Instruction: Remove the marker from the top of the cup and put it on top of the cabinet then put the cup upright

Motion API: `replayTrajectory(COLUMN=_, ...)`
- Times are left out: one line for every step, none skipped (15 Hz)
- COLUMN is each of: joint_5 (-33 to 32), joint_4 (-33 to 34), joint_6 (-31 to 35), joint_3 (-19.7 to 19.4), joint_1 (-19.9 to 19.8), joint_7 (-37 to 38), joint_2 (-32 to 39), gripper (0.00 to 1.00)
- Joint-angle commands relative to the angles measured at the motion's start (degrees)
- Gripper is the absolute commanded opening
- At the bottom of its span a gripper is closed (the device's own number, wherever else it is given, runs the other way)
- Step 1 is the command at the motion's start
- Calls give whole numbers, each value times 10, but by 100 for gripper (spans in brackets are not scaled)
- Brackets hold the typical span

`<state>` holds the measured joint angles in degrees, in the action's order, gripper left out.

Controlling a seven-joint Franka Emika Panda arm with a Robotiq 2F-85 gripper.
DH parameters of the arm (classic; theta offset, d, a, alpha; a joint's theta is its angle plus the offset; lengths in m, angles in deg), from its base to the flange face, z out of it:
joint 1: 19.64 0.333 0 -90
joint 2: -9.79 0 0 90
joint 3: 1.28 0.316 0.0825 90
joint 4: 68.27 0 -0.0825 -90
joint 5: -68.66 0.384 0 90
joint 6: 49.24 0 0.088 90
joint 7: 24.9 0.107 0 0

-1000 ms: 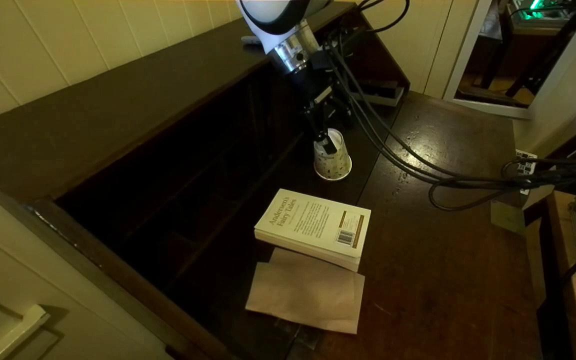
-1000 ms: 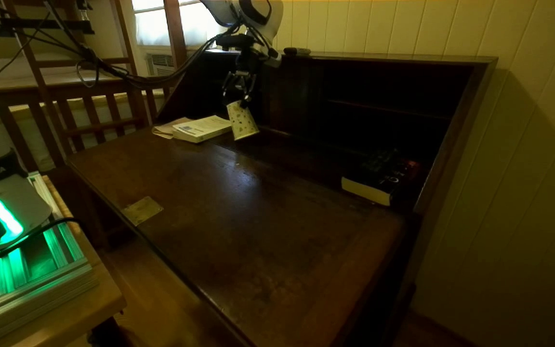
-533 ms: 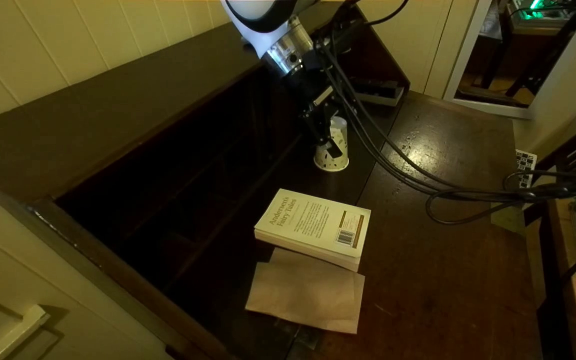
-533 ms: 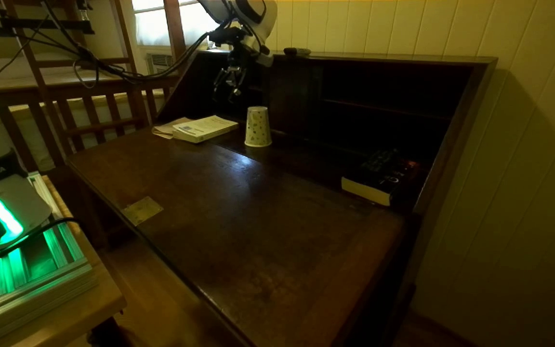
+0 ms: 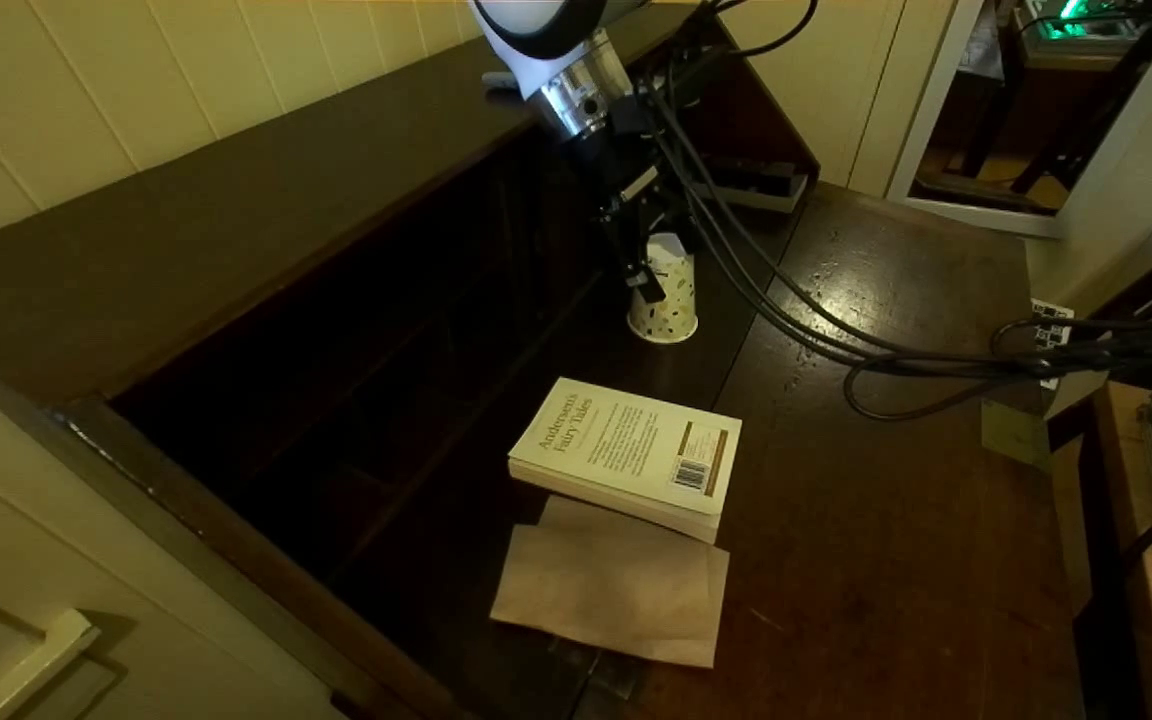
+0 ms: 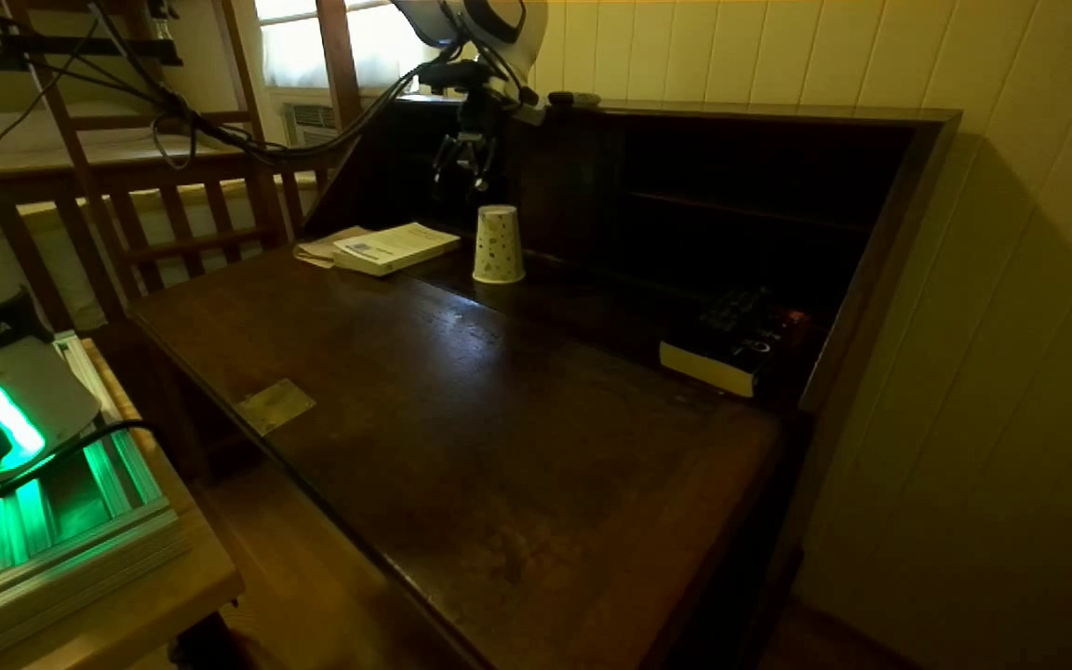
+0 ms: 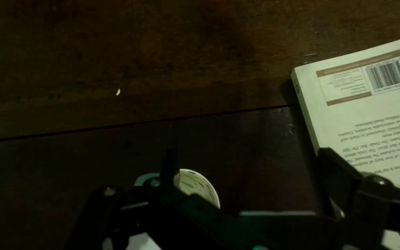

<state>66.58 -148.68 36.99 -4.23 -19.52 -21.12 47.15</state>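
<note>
Mouth down, base up: the cup [image 6: 499, 247] stands on the worktop [image 6: 462, 447], right in front of the shelf compartments [image 5: 336, 400] of the cabinet [image 5: 236, 200]. The tool [image 6: 461, 184] hangs close by its base, jaws spread wide, nothing in them! No marker shows on the cup's base; a small object [image 6: 574, 98] sits up on the cabinet, too small to name, so the marker may be there. By my reckoning it's the last step now, turning that cup upright.

And it won't be a heavyweight, this cup: thin, paper-like, probably very light, likely to dent under a hard squeeze and to skid at a nudge. The taper matters too; pinch near the narrow base and the pads could ride up and off. I'd go lower, across the wall towards the wide rim, where it should be stiffest, and softly. In the wrist view 1 side of the tool crosses above the cup, so it wants a shift to straddle it.

Now the room. The white book [image 5: 626, 450] lies near, but apart, so a swing that way could clip it. Behind wait the shelf compartments and the cabinet's top edge, awkward for a tilting wrist. The better road looks to be out front, over the seam [image 7: 116, 126] and the broad worktop, minding the cables [image 5: 1116, 348] that droop across it. The dark book [image 6: 731, 344] is well apart, no bother.
</note>
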Motion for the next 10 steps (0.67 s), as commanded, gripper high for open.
replayTrajectory(joint_5=-16, joint_4=-15, joint_6=54, joint_3=9, joint_1=-8, joint_7=-52, joint_2=-15, gripper=100)
replayTrajectory(joint_5=-17, joint_4=-20, joint_6=58, joint_3=9, joint_1=-9, joint_7=-58, joint_2=-19, gripper=100)
replayTrajectory(joint_5=-10, joint_4=-26, joint_6=53, joint_3=8, joint_1=-10, joint_7=-54, joint_2=-27, gripper=100)
replayTrajectory(joint_5=-7, joint_4=-33, joint_6=53, joint_3=9, joint_1=-11, joint_7=-55, joint_2=-35, gripper=100)
replayTrajectory(joint_5=-4, joint_4=-41, joint_6=56, joint_3=10, joint_1=-11, joint_7=-56, joint_2=-43, gripper=100)
replayTrajectory(joint_5=-5, joint_4=-51, joint_6=55, joint_3=11, joint_1=-10, joint_7=-57, joint_2=-51, gripper=100)
replayTrajectory(joint_5=-7, joint_4=-59, joint_6=56, joint_3=11, joint_1=-9, joint_7=-56, joint_2=-59, gripper=100)
replayTrajectory(joint_5=-8, joint_4=-69, joint_6=55, joint_3=12, joint_1=-7, joint_7=-57, joint_2=-68, gripper=100)
replayTrajectory(joint_5=-8, joint_4=-75, joint_6=50, joint_3=13, joint_1=-7, joint_7=-58, joint_2=-75, gripper=100)
replayTrajectory(joint_5=-11, joint_4=-81, joint_6=50, joint_3=13, joint_1=-6, joint_7=-59, joint_2=-84, gripper=100)
